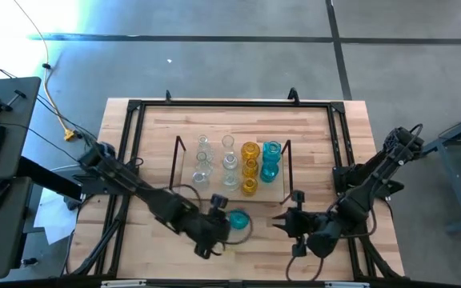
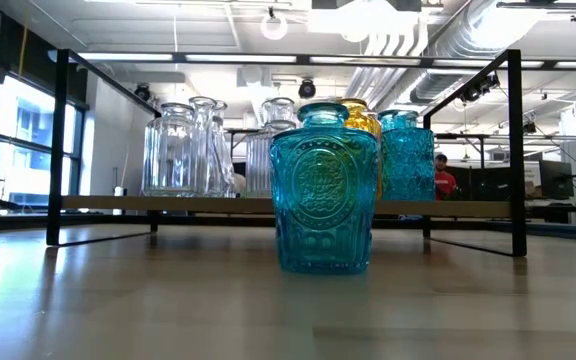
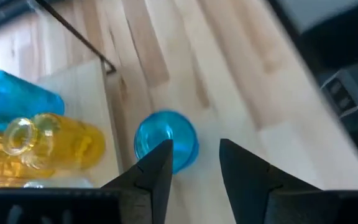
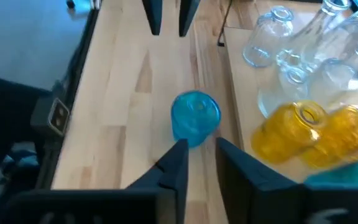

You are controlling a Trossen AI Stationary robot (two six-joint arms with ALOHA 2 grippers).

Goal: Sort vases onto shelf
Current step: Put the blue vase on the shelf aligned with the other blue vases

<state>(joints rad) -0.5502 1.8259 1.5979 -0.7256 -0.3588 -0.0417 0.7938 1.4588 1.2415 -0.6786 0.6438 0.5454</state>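
Shelf (image 1: 189, 178) sits mid-table, black wire uprights at both ends. On it: clear vases (image 1: 203, 160) toward the left-arm end, a row of amber vases (image 1: 250, 166) next, then turquoise vases (image 1: 270, 160) at the right-arm end. Low view shows the same order behind the lone vase: clear (image 2: 173, 150), amber (image 2: 365, 118), turquoise (image 2: 408, 155), all upright on the shelf board (image 2: 168, 203).

One turquoise vase (image 1: 238, 218) stands off the shelf, on the bare table (image 1: 158, 132) just off the shelf's near long edge, about in line with the amber row. Upright; embossed medallion faces the low camera (image 2: 323, 190). Nothing touches it.

Left gripper (image 1: 218, 218): at the lone vase's left-arm side, close beside it, above the table. In its wrist view the fingers (image 3: 157, 168) are parted with a gap, nothing between them; the vase (image 3: 165, 140) lies just ahead, partly behind one fingertip. Not gripped.

Right gripper (image 1: 282, 218): on the vase's other side, a little farther off, pointing at it. Its wrist view shows the fingers (image 4: 178, 163) apart by a narrow gap, empty, with the vase (image 4: 195, 118) just past the tips. The left gripper's fingertips (image 4: 168, 15) show beyond the vase in that view. Amber vases (image 4: 297, 127) and clear vases (image 4: 278, 37) on the shelf lie off to one side.
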